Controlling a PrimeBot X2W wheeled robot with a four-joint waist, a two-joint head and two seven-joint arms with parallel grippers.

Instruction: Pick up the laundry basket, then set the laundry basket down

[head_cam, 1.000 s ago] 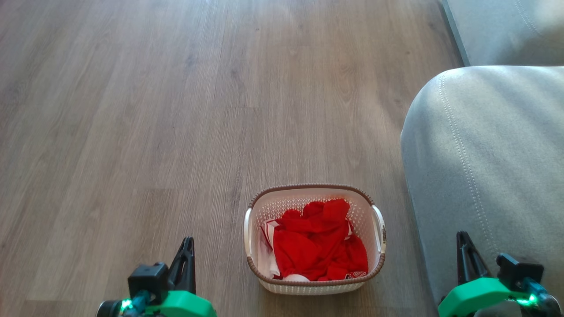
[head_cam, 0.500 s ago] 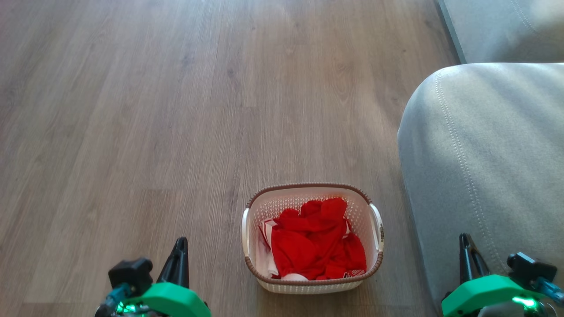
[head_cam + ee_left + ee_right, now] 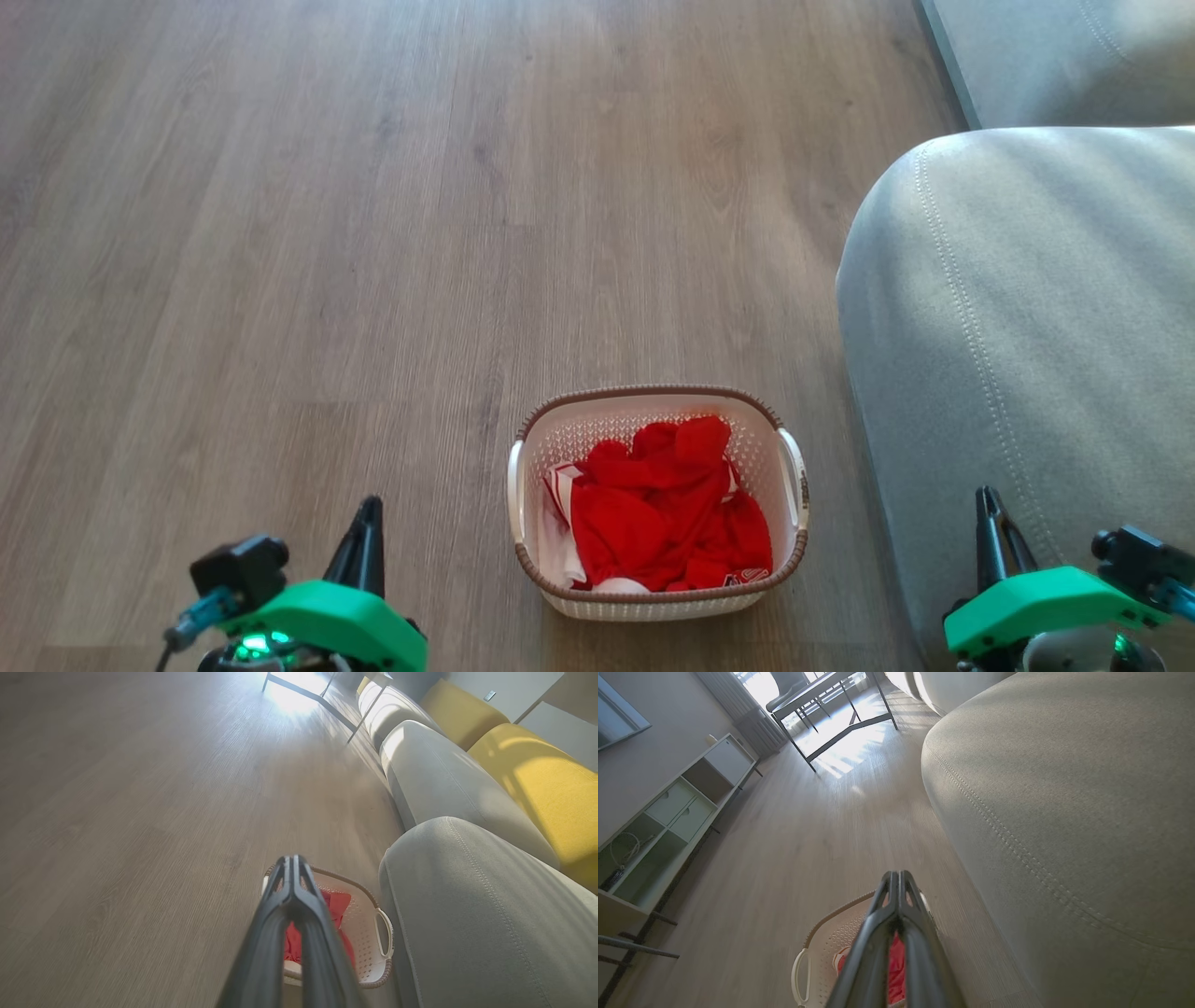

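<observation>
The step in hand looks like the reach before the lift. The left gripper [image 3: 367, 511] and right gripper [image 3: 986, 499] hover nearest, one on either side of the basket [image 3: 644, 390] and apart from it. Each has its fingers pressed together, holding and touching nothing. To do this well, each should part its fingers before going down. Each should then take a white side handle squarely, both at one height, so the load lifts level. The basket stands on the floor [image 3: 327, 280] between them, with red clothes [image 3: 667, 509] inside. Its right handle is just beside the sofa [image 3: 1018, 355], so the right gripper likely has little room there.
</observation>
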